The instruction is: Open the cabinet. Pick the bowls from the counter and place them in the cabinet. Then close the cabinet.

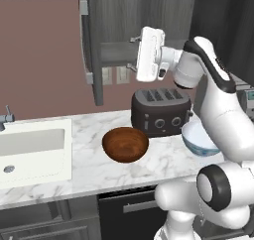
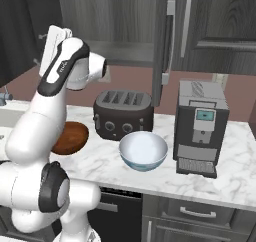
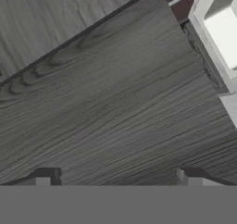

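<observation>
Dark grey wood grain is what my hand camera sees up close: the cabinet (image 3: 106, 93), because my claw (image 3: 118, 181) is raised to the level of its underside and points at it. The two fingers stand wide apart and they hold nothing. I judge the claw is spread like this because no bowl is taken yet.

In the base views two cabinet doors stand swung out edge-on toward me, so the cabinet looks already open and the grey inner shelf (image 2: 125, 51) is reachable. I keep my claw (image 1: 134, 53) high beside those doors, well above the bench (image 1: 89, 159).

Both bowls wait on the bench. The reddish-brown wooden bowl (image 1: 125, 144) stands upright in front of the toaster (image 1: 159, 110), near the white sink (image 1: 30, 152). The white bowl with the pale blue outside (image 2: 143, 150) stands upright between the toaster and the coffee machine (image 2: 200, 126).

Some things I cannot see well. My own arm covers part of the blue bowl in the left base view and a part of the wooden bowl in the right one. The inside of the cabinet is mostly cut off at the top, so I cannot tell how deep the shelf goes.
</observation>
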